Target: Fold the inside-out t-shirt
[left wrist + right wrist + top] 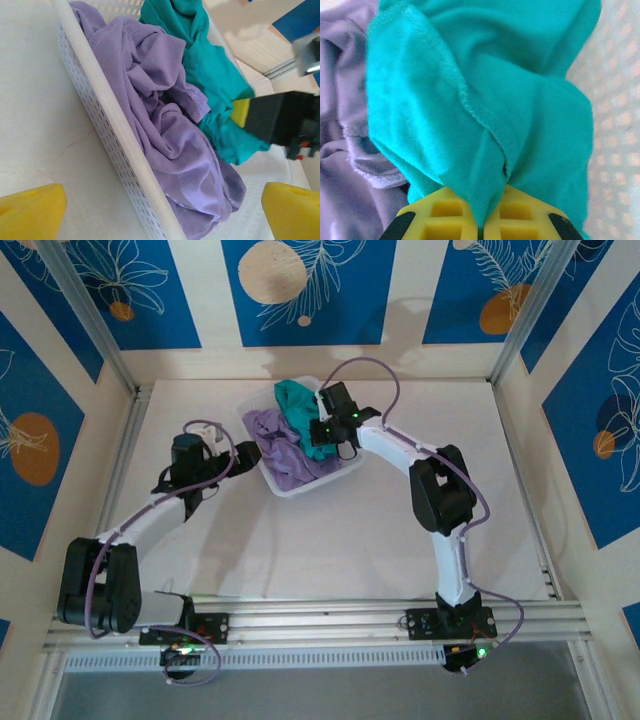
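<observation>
White table (330, 550), blue-and-cream patterned wall panels (300, 290) at 12 o'clock. Right gripper (481, 222): yellow fingers (445, 220) pressed together on a bunched fold of the inside-out t-shirt (470, 100), hemmed seam running into the pinch. Shirt is teal, crumpled, lying at the 1 o'clock end of the white perforated basket (290, 487). Just beside it at 8 o'clock, touching it, a lavender garment (280, 445) is heaped over the basket's remaining floor and crowds the grip. Basket sits at 12 o'clock on the table. Right arm reaches from its base at 5 o'clock, elbow bent at 3 o'clock, wrist over the basket. Left gripper (162, 217): fingers spread wide, holding nothing, outside the basket rim at 9 o'clock, facing the lavender heap.
</observation>
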You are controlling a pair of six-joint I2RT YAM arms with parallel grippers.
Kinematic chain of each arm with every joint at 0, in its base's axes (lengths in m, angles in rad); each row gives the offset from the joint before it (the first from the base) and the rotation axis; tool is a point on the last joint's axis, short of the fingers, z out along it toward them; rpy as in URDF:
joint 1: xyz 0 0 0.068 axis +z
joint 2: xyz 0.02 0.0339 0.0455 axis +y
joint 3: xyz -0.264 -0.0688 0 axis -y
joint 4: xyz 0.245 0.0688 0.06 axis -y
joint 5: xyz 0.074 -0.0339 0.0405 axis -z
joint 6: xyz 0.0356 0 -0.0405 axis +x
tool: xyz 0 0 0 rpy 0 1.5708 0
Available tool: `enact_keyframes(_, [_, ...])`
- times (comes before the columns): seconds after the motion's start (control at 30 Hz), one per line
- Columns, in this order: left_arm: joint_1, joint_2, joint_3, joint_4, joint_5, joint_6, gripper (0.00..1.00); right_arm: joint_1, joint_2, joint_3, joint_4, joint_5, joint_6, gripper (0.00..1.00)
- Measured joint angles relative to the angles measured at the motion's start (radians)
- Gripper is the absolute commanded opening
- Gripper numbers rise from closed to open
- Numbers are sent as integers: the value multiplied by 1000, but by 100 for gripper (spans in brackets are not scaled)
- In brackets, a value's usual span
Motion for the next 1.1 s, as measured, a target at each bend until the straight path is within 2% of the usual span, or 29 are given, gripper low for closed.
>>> enact_keyframes(0.17, [-29,18,22,-77,-35,14,91,-6,-159,3,-29,-23,-1,0])
enact_keyframes(0.43, [-81,204,181,-191,-76,76,54,-40,-546,53,-32,-32,-18,0])
enact_keyframes(0.5, [-96,254,222,-218,-80,91,42,-74,-623,60,-34,-28,-29,0])
enact_keyframes(0.63, [-110,314,284,-276,-116,118,29,-153,-728,35,-65,-10,-51,0])
enact_keyframes(0.77, [-107,344,371,-372,-231,156,18,-259,-830,-94,-102,-10,-58,0])
enact_keyframes(0.9, [-76,384,473,-494,-380,267,17,-359,-910,-269,-141,-18,-55,0])
enact_keyframes(0.97, [-44,402,520,-550,-450,318,20,-397,-937,-346,-156,-23,-54,0])
enact_keyframes(1.0, [-19,413,546,-578,-489,337,25,-410,-949,-379,-163,-27,-53,0])
enact_keyframes(1.1, [56,425,603,-636,-599,375,49,-439,-984,-463,-177,-42,-47,0])
